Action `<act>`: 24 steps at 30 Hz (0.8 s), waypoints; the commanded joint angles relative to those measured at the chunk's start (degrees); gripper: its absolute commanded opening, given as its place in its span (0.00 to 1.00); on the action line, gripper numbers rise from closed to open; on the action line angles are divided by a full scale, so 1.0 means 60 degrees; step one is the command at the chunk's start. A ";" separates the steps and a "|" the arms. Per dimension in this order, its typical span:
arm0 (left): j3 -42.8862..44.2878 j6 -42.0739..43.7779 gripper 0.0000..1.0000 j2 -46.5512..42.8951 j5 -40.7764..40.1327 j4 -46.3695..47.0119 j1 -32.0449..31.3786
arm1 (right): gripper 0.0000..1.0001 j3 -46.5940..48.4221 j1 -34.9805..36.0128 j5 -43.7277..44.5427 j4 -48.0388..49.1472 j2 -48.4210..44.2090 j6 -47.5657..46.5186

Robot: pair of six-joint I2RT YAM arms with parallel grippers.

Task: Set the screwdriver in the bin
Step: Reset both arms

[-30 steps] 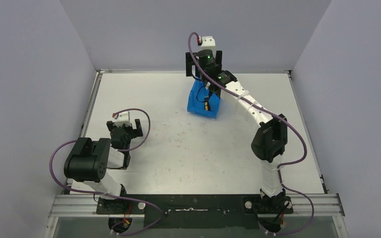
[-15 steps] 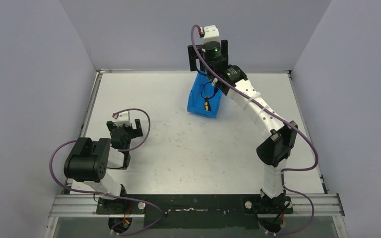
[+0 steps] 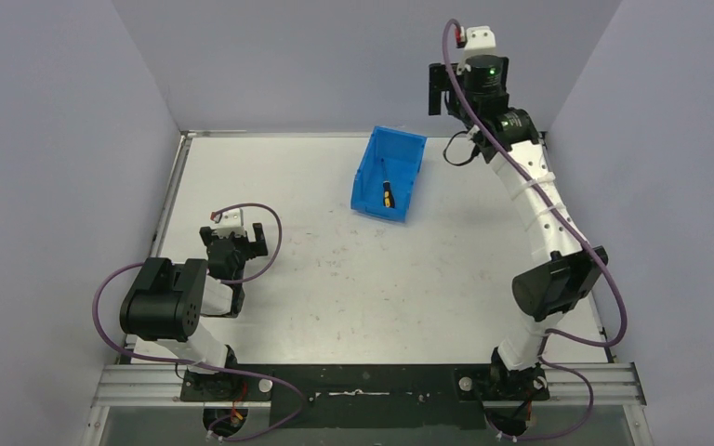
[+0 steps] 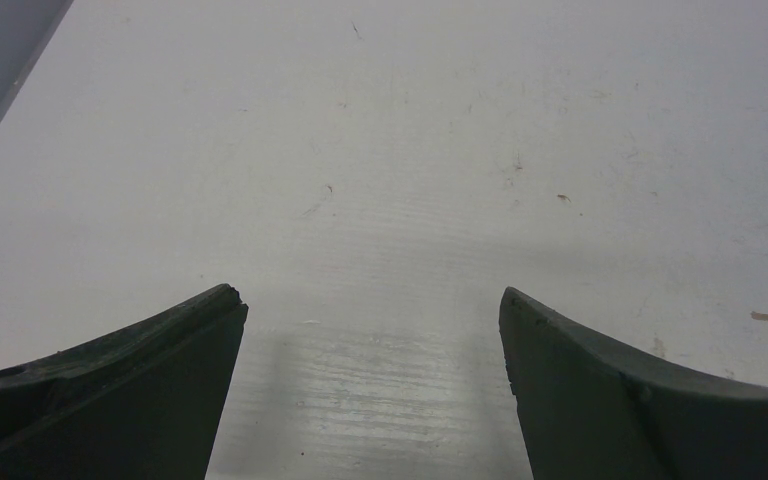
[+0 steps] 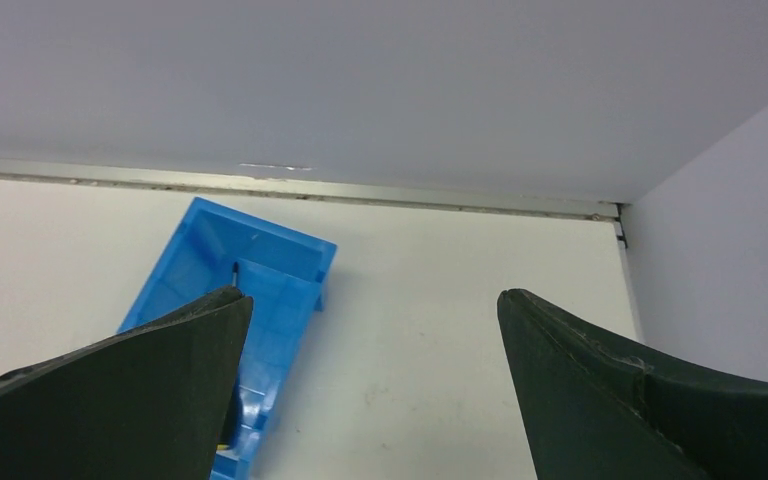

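The blue bin (image 3: 400, 153) sits at the back middle of the table, and the screwdriver (image 3: 386, 192) lies inside it with its black-and-yellow handle toward the low front. My right gripper (image 3: 460, 93) hangs high to the right of the bin, open and empty. In the right wrist view the bin (image 5: 270, 262) shows at lower left, with the screwdriver's tip (image 5: 235, 268) peeking past my left finger, and the right gripper (image 5: 372, 300) is wide apart over bare table. My left gripper (image 3: 234, 243) rests low at the left, and in its own view the left gripper (image 4: 370, 300) is open over bare tabletop.
The white table (image 3: 335, 269) is boxed in by grey walls on the left, back and right. My right gripper is close to the back wall (image 5: 380, 90) and the back right corner (image 5: 620, 212). A metal rail (image 3: 363, 381) runs along the near edge.
My right gripper has lifted off the bin and swung up and to the right, open all the while. The screwdriver stays lying in the bin. The left arm has not moved.
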 commanded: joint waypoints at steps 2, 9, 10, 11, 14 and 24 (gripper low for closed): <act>0.0156 0.0066 0.97 -0.0039 0.0041 0.0522 -0.0016 | 1.00 -0.0248 -0.1190 -0.1438 -0.0429 -0.0673 -0.0264; 0.0157 0.0056 0.97 -0.0045 0.0041 0.0518 -0.0014 | 1.00 -0.0509 -0.2978 -0.2956 -0.0890 -0.0662 -0.0084; 0.0157 0.0065 0.97 -0.0049 0.0041 0.0525 -0.0016 | 1.00 -0.0500 -0.3202 -0.3194 -0.0958 -0.0620 -0.0044; 0.0157 0.0058 0.97 -0.0052 0.0043 0.0512 -0.0016 | 1.00 -0.0507 -0.3364 -0.3435 -0.1000 -0.0584 0.0001; 0.0157 0.0063 0.97 -0.0044 0.0040 0.0527 -0.0016 | 1.00 -0.0528 -0.3752 -0.3704 -0.1103 -0.0470 0.0113; 0.0157 0.0057 0.97 -0.0038 0.0041 0.0521 -0.0016 | 1.00 -0.0624 -0.3723 -0.3413 -0.1121 -0.0376 0.0193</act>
